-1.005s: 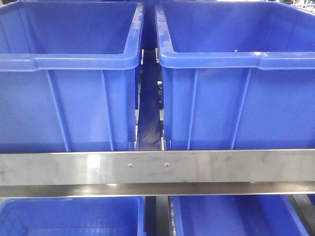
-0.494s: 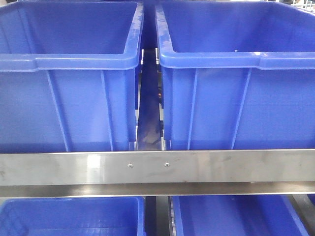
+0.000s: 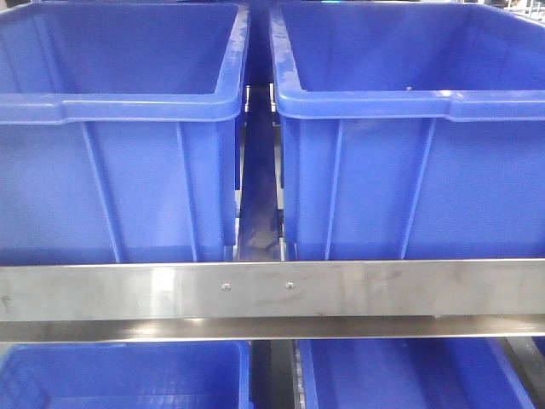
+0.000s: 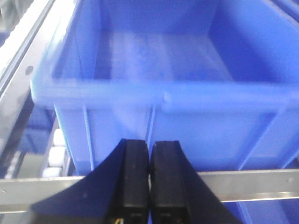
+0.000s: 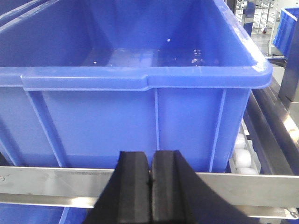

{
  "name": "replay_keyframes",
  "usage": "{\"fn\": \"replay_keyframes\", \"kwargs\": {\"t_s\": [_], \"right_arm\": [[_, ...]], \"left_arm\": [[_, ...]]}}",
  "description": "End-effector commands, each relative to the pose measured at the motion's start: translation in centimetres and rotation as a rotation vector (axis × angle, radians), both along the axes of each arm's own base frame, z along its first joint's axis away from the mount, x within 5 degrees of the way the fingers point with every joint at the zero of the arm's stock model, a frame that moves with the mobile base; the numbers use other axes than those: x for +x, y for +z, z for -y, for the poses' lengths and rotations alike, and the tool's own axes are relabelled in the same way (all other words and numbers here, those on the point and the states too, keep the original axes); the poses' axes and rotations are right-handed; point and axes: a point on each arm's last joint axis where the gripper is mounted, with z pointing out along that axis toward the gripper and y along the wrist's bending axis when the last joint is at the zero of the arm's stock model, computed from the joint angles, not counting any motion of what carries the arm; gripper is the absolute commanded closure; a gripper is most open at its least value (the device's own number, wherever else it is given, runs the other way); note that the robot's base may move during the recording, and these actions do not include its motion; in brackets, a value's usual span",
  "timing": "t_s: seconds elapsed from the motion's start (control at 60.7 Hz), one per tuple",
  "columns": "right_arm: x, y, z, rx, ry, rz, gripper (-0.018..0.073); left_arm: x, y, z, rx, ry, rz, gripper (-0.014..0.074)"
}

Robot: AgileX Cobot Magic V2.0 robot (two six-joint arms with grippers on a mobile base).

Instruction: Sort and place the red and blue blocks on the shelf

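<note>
We've got both the left gripper [image 4: 149, 149] and right gripper [image 5: 151, 158] pressed together, empty, each hovering just before the shelf [image 3: 272, 290] rail, bins behind.

Closed end effector [image 5: 150, 163] before bin [image 5: 140, 84]

front view: two upper bins [image 3: 119, 128] cut off at top and sides; lower bins [image 3: 119, 375] cut by bottom edge, rims and part of insides showing. shelf rail [image 3: 272, 290] runs off both sides. left wrist view blurred: bin [image 4: 163, 93] soft, floor detail unreadable. left gripper [image 4: 149, 147] and right gripper [image 5: 152, 156] cut by bottom edge. neither cube findable in any view.
</note>
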Motion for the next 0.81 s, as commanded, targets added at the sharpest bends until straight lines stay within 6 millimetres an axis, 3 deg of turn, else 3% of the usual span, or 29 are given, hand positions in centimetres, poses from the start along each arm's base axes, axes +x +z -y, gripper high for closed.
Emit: {"fn": "replay_keyframes", "kwargs": {"t_s": [0.0,0.148,0.791], "right_arm": [[-0.1,0.9,0.1,0.007,-0.007,0.101,0.0491],[-0.1,0.9,0.1,0.007,-0.007,0.101,0.0491],[-0.1,0.8,0.1,0.007,-0.007,0.099,0.0491]], "left_arm": [[-0.5,-0.2,0.1,-0.044,-0.015,0.169,0.0458],[-0.9,-2.7,0.1,-0.063,-0.026,0.245,0.0458],[-1.1,-2.8,0.0,-0.067,-0.019,0.244,0.0458]]}}
